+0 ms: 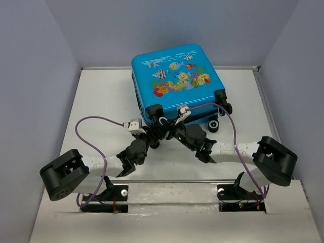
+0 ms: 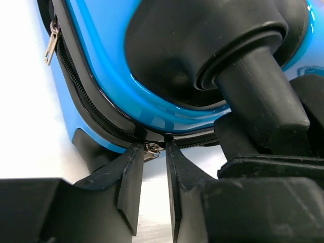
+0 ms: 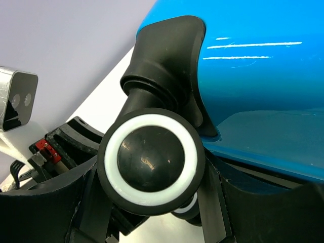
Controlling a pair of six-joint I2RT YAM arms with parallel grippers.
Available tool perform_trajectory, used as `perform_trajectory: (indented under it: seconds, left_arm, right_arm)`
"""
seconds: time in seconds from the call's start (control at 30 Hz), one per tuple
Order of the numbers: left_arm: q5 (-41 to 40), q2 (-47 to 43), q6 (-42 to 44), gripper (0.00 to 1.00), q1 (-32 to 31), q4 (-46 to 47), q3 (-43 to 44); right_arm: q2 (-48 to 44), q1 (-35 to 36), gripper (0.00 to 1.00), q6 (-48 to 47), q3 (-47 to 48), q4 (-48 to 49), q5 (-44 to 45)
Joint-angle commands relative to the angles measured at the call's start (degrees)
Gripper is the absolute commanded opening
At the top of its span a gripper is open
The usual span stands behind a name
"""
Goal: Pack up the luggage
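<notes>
Seemingly zipping luggage shut with left gripper slightly agape astride zipper pull, right gripper clamped on wheel; next pinch, drag.

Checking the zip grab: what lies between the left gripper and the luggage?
A small metal zipper pull, hanging off the black zipper of the luggage, sits between the fingertips of the left gripper, jaws apart. The left wrist view shows it.

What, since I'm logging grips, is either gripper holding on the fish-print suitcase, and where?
The right gripper seems clamped on the bright-blue hard-shell suitcase's black-and-white wheel, across its sides. The left gripper holds nothing; its fingers flank the metal zipper pull.
</notes>
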Motion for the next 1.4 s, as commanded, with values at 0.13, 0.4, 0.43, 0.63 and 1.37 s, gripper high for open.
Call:
perform_trajectory:
  seconds: [0.13, 0.4, 0.43, 0.63, 1.37]
  left_arm:
    - [-2.7, 3.4, 4.7, 0.19, -0.4, 8.4, 5.7]
    - [-5.2, -1.1, 5.7, 0.06, -0.3, 0.9, 3.9]
    - [-5.4, -2.0, 5.9, 0.06, -0.3, 0.0, 3.5]
    - [-6.9, -13.1, 6.4, 0.06, 1.7, -10.6, -1.1]
    - [20.6, -7.8, 6.5, 0.46, -5.3, -7.6, 0.7]
  right_arm:
    - [-2.8, 1.0, 0.07, 1.8, 2.3, 5.2, -2.7]
    - [-6.0, 1.0, 0.07, -0.2, 0.6, 3.5, -0.1]
    - [-6.4, 1.0, 0.07, -0.6, 0.3, 3.3, 0.3]
    - [-10.8, 1.0, 0.07, -2.8, -2.7, 1.8, 3.0]
    - [-16.2, 1.0, 0.07, -5.2, -1.5, -8.1, 3.0]
